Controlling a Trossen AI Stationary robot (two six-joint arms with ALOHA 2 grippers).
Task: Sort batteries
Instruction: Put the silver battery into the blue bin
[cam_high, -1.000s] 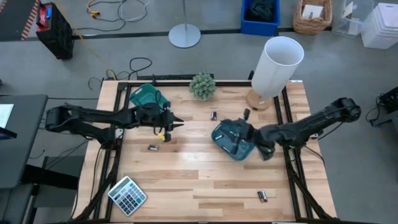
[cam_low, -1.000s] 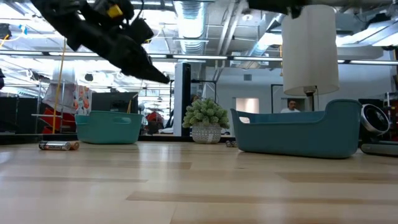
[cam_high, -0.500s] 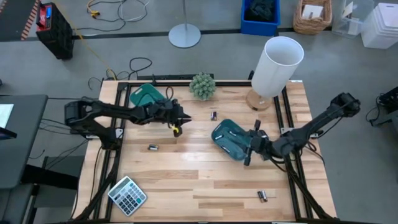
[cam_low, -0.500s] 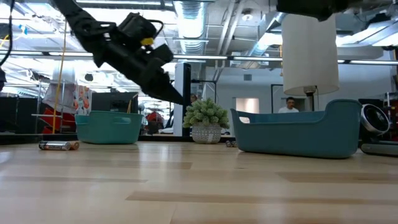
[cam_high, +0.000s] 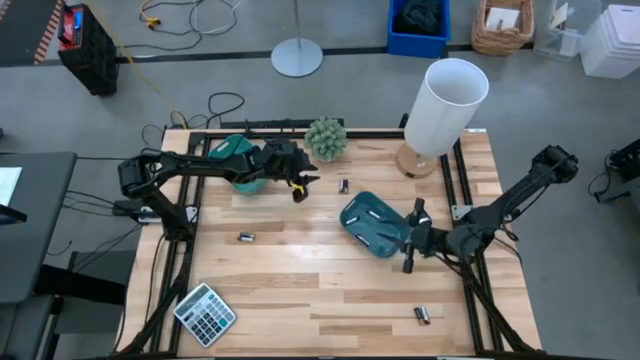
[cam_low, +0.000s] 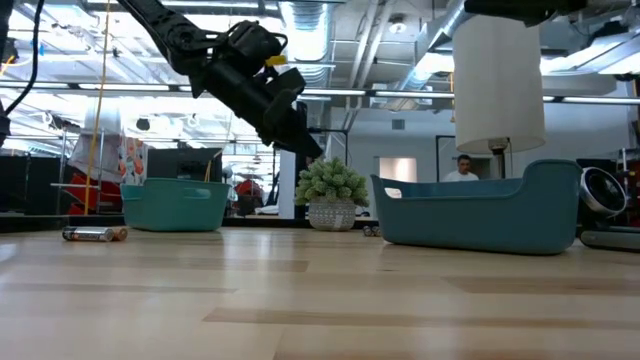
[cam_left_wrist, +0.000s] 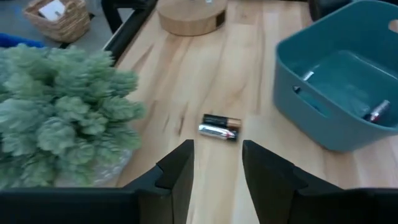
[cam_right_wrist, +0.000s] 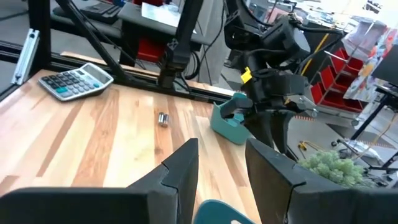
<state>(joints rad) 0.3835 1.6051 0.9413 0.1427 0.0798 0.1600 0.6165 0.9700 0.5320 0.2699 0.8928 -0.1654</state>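
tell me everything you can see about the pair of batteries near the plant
The pair of batteries consists of two small cylinders lying flat on the bare wooden tabletop, side by side and touching. One looks dark with a copper-coloured end, the other silvery. They sit between the plant and the nearer teal bin, untouched, ahead of the open left gripper.

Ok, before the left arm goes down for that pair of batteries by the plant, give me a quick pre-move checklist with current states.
1. Left gripper open and empty: ok.
2. Target, two batteries side by side on bare wood, ahead of the gripper: ok.
3. Plant close beside the approach path: cannot tell if it clears.
4. Teal tray upright, cells already inside: ok.
5. Right gripper near the tray's edge, away from the target: ok.
6. Left gripper down at pick height: not ok, it hangs high above the table.
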